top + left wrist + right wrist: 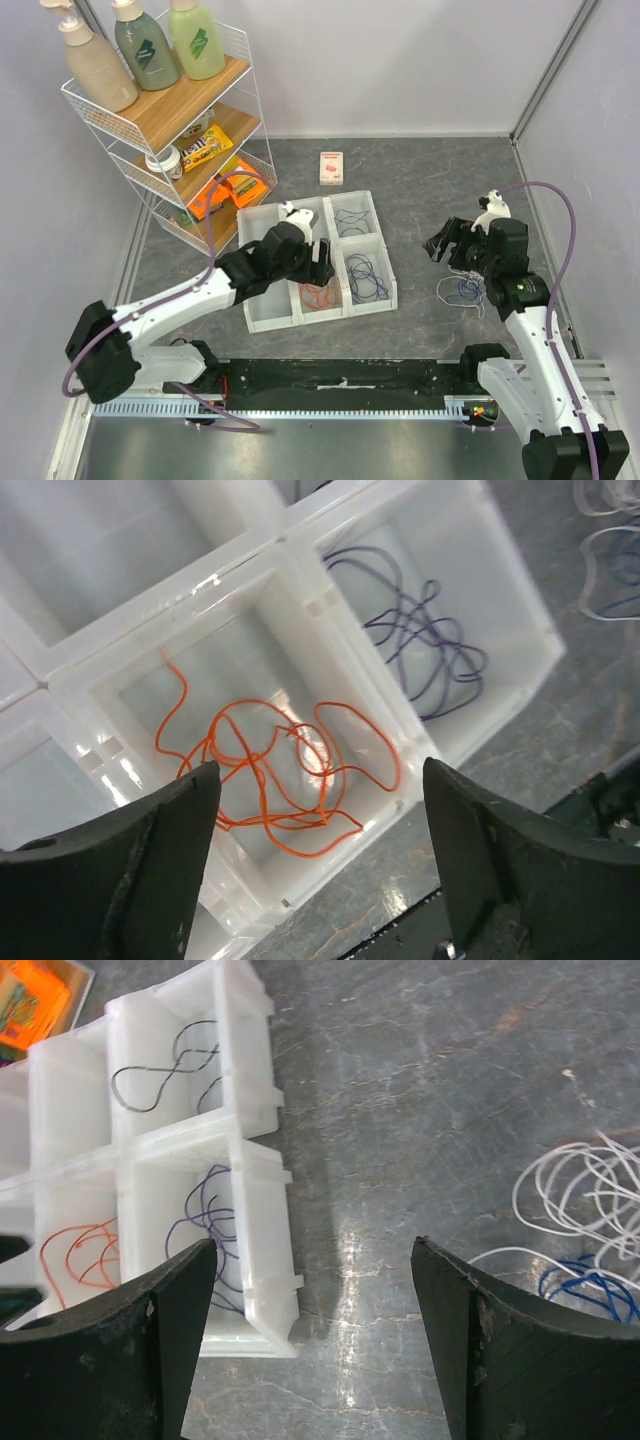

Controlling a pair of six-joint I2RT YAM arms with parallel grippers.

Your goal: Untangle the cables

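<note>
Above the tray [268,310], over its near middle compartment: left pincer [322,262], spread wide, holding nothing. Directly below, loose in that compartment: orange cable [270,770], looped over itself. In the near right compartment next door: purple cable [430,650], a loose squiggle. In the far right compartment: black cable [165,1075], a few open loops. Off to the right, well apart from the tray, on the bare table [420,1080]: white cable [570,1190] and blue cable [590,1288], overlapping in one bunch. Above the table, between tray and bunch: right pincer [315,1255], likewise agape and empty, touching neither.
</note>
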